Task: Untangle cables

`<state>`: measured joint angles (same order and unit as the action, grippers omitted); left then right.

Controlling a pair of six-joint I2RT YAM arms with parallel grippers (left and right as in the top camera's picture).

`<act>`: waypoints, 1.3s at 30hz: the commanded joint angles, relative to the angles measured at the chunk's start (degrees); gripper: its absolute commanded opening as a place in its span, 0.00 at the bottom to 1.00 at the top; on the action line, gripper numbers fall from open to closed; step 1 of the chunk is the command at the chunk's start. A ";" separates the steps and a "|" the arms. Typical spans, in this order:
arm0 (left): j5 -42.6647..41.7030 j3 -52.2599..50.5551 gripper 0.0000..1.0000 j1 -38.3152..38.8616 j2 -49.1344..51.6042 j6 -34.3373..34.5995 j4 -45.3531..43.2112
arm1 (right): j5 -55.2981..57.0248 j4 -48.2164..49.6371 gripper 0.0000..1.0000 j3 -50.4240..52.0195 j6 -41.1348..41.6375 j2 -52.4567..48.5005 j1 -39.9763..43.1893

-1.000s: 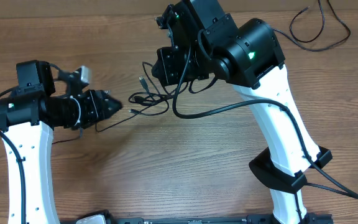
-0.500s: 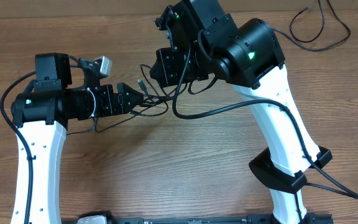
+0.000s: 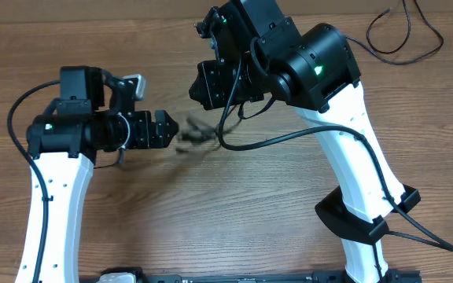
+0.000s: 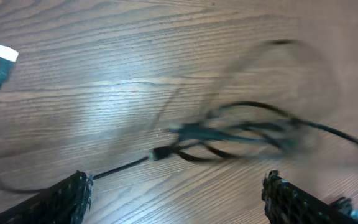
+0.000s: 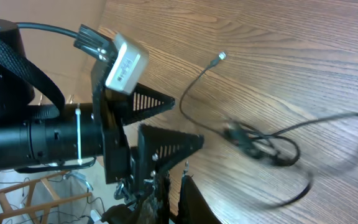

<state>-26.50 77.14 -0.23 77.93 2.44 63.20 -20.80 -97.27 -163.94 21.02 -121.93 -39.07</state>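
Note:
The cables (image 3: pixel 197 134) move as a blurred black tangle above the wooden table between the two arms. In the left wrist view the tangle (image 4: pixel 229 130) is smeared by motion just ahead of my left gripper (image 4: pixel 179 190), which stands wide open with nothing between its fingers (image 4: pixel 67 199). One cable curves off to a white plug tip (image 4: pixel 6 54). In the right wrist view the tangle (image 5: pixel 260 144) moves above the table with a plug end (image 5: pixel 221 57) beyond it. My right gripper (image 5: pixel 178 190) hovers above the table, shut, with no cable seen in it.
A thicker black cord (image 3: pixel 289 137) hangs from the right arm over the table, close to the tangle. Another black cord (image 3: pixel 392 35) loops at the back right corner. The table's edge (image 5: pixel 104 25) runs behind the left arm in the right wrist view.
My left arm has swung right, up to the tangle, and its gripper has opened wide. The cables have bunched together and now blur in motion. The right arm has stayed put.

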 commanded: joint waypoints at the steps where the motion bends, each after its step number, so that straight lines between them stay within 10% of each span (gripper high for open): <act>1: 1.46 -0.17 0.90 1.81 0.55 -3.82 -0.28 | -0.48 0.24 0.08 -1.44 0.20 2.56 -0.07; 10: 8.98 -0.17 0.85 2.73 0.61 -1.22 -0.70 | 1.14 0.24 0.08 -1.44 -0.04 2.56 -0.07; 20: 25.24 -0.17 0.94 2.73 0.61 16.52 1.95 | 13.99 0.22 0.47 5.20 0.00 2.56 -0.07; 39: 25.49 -0.17 1.00 2.71 0.72 24.46 2.16 | 10.14 17.14 0.55 63.65 -10.27 2.56 -1.53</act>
<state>-1.65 77.10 2.28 78.15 25.63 65.39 -7.38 -82.39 -105.01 16.51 -120.31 -39.40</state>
